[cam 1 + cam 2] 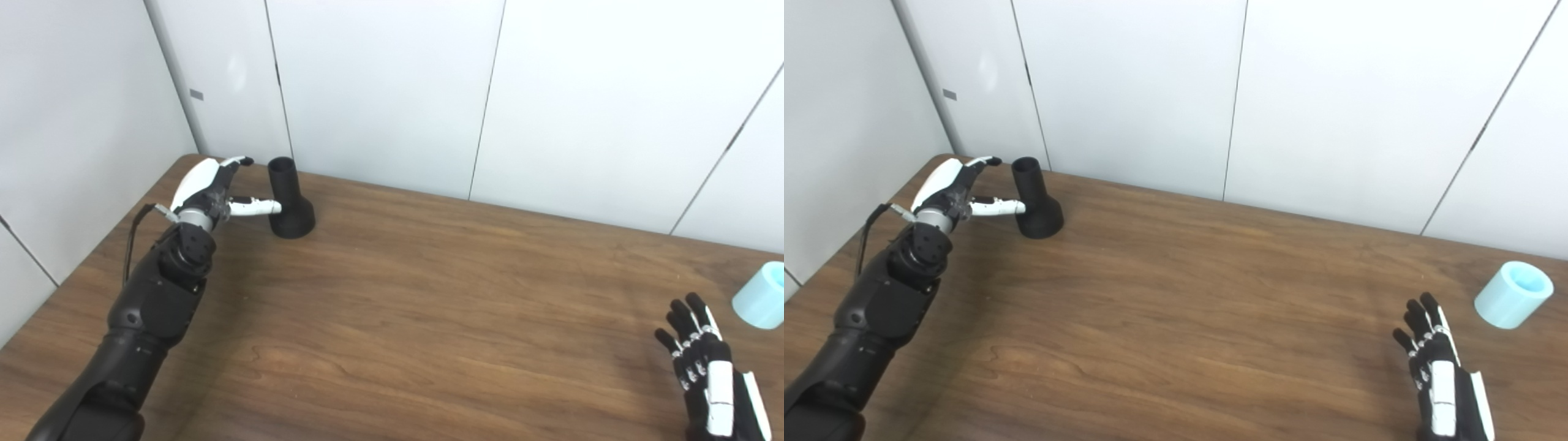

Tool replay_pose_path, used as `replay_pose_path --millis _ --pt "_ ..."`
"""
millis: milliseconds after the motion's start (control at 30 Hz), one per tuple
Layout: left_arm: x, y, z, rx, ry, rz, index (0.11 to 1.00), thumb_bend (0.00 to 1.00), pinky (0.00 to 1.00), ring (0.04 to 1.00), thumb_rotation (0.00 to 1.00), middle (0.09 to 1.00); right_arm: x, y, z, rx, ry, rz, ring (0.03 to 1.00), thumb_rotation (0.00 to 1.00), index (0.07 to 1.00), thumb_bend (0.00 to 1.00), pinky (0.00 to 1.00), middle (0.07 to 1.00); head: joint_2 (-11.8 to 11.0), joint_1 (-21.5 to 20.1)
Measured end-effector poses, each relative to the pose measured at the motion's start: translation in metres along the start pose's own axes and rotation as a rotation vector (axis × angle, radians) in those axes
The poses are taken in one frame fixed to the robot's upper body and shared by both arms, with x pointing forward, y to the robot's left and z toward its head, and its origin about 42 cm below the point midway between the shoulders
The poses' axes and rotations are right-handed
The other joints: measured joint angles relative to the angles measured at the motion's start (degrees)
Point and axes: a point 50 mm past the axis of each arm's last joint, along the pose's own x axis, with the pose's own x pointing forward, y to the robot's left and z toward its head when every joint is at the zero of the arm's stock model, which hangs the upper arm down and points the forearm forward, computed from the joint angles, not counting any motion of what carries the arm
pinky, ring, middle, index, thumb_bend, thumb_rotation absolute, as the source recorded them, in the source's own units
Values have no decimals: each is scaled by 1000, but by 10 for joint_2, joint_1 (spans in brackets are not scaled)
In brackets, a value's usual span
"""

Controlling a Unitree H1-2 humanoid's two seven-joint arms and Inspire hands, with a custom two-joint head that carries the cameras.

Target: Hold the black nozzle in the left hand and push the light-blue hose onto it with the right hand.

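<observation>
Left eye view: left hand [208, 190] fingers spread beside upright black nozzle [289, 199].

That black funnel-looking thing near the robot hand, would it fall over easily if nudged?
Probably not easily: the black nozzle stands upright on its wide flared base, narrow neck up. A push high on the neck might tip it, though. It looks like rigid plastic, likely light, so the left robot hand, open beside it, might slide it.

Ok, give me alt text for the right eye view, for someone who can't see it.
The left hand reaches open beside an upright black nozzle at the far left of a wooden table, thumb tip at the nozzle's neck. The right hand rests open near a light-blue hose piece, apart from it.
</observation>
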Motion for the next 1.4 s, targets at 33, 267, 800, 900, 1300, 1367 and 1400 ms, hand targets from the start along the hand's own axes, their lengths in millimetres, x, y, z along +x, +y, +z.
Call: replay_pose_path --millis 33,267,800,900,1300,1367,1400 --pt "0 -1 -1 1 1 -3 828 989 948 937 361 863 0 0 0 0 0 1 954 999 952 501 898 940 1 -2" --pt "1 -9 -2 6 6 -40 785 978 915 929 324 839 0 0 0 -2 1 0 960 1000 948 497 921 941 2 -2" --pt "-1 -16 7 -8 -46 -82 773 953 878 902 294 812 1 0 0 -25 0 5 955 1000 948 488 918 933 3 -4" --pt "-1 -17 9 -3 -53 -86 773 951 880 902 296 808 1 0 1 -26 -1 5 946 1000 947 487 899 927 4 -4" --pt "0 -22 17 -26 -73 -94 743 897 876 875 230 785 2 1 1 -43 -1 8 932 1000 948 501 886 918 7 -7" --pt "0 -24 18 -29 -74 -96 736 888 864 869 208 785 2 1 1 -50 -1 8 925 1000 943 513 894 908 7 -7" --pt "0 -25 19 -31 -75 -97 734 886 861 867 200 785 2 1 1 -50 -1 7 924 1000 943 515 898 906 10 -9"
